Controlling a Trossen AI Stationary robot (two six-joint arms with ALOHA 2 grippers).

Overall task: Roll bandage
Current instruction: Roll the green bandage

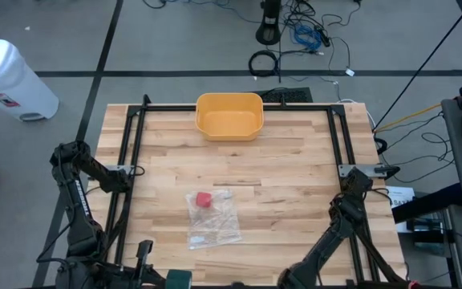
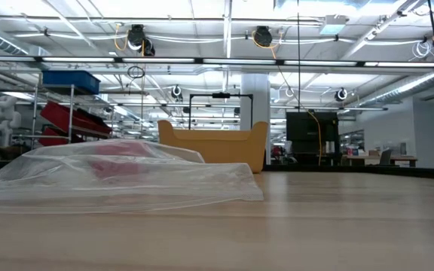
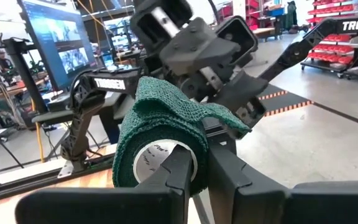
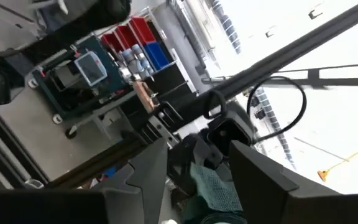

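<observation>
The wooden table (image 1: 295,185) spreads wide under a black frame; at its far edge, about the middle, sits a yellow bin (image 1: 228,115), open side up; nearer, a little left of centre, lies a clear plastic bag (image 1: 212,217) flat on the wood, with something small and red (image 1: 204,199) inside at its far end; from table height the bag (image 2: 119,177) looks slack and crumpled, the bin (image 2: 213,144) standing behind it.

Both arms are drawn back to the near edge, high at the middle; the left gripper (image 3: 194,171) has its two dark fingers (image 3: 173,177) pressed close on a green bandage roll (image 3: 160,140), whose white core faces the camera and whose loose end folds over the top; the right gripper (image 4: 194,168) faces it just beside, its fingers (image 4: 148,168) standing apart around the green weave (image 4: 219,186); whether they touch the cloth I cannot tell.
</observation>
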